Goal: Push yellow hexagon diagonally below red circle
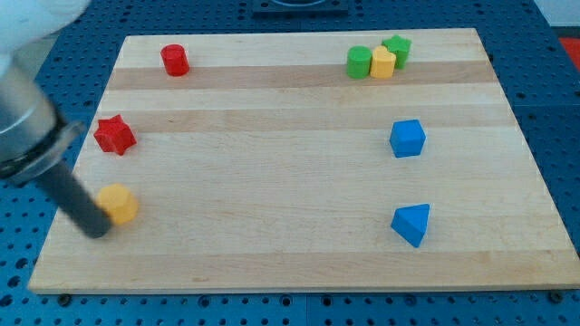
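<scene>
Your tip (98,228) touches the yellow hexagon (118,203), far below the red circle (175,60); no pincer shows. Push off-centre and the hexagon may slip into the red star (114,135).

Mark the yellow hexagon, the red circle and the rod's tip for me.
yellow hexagon (120,203): camera view, on its top face.
red circle (175,59): camera view, on its top face.
my tip (96,228): camera view, the rod's very end, at the hexagon's lower-left edge.
</scene>
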